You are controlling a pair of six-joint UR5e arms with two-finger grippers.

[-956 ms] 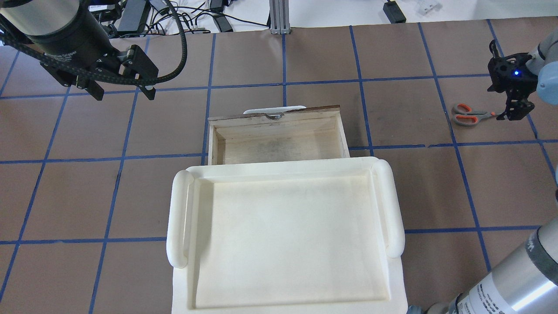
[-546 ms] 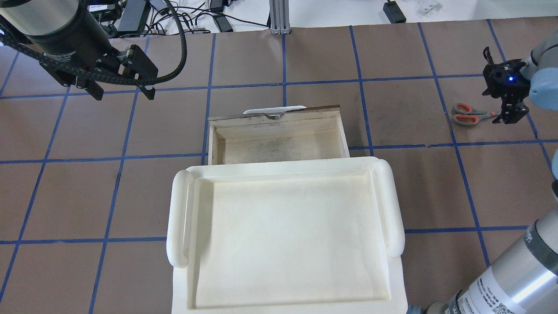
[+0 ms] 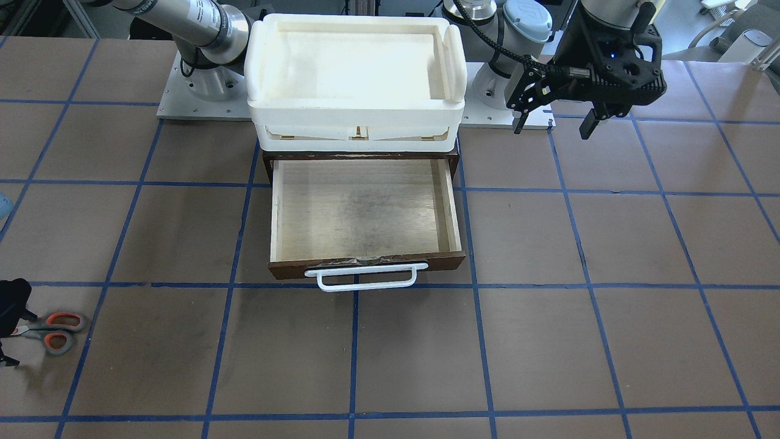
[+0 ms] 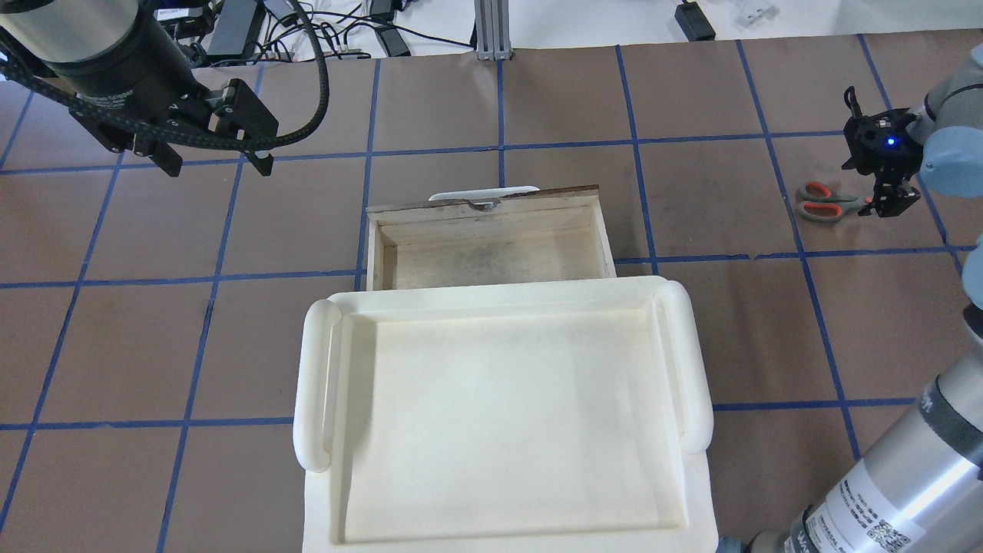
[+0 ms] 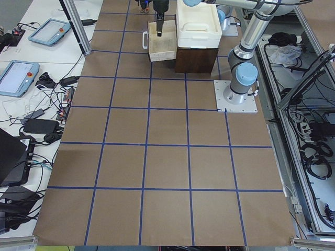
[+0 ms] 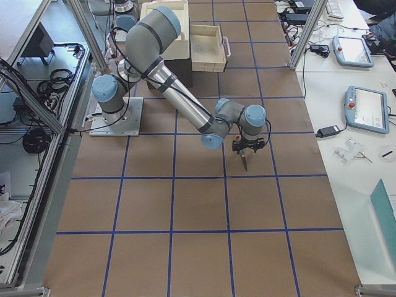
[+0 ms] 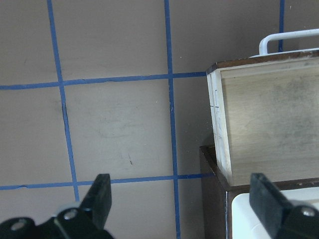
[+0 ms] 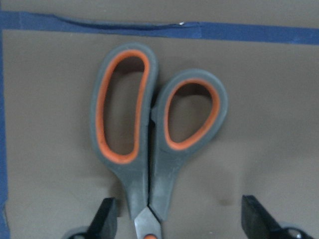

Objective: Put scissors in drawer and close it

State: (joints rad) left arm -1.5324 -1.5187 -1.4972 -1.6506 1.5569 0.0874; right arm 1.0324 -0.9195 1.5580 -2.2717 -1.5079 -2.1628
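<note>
The scissors (image 4: 825,202) lie flat on the table at the far right, with grey handles lined in orange (image 8: 154,129); they also show in the front view (image 3: 52,329). My right gripper (image 4: 891,203) is open and low over their blade end, one finger (image 8: 104,221) on each side of the pivot, not closed on them. The drawer (image 4: 491,246) stands pulled open and empty, its white bar handle (image 3: 365,277) facing away from me. My left gripper (image 4: 219,165) is open and empty, hovering left of the drawer (image 7: 269,119).
A white tray (image 4: 315,384) sits on top of the dark cabinet that the drawer slides out of. Blue tape lines grid the brown table. Cables and power bricks lie beyond the table's far edge (image 4: 345,23).
My right gripper has come lower and shifted slightly left over the scissors' blades. The scissors, the drawer and the left arm have not moved.
</note>
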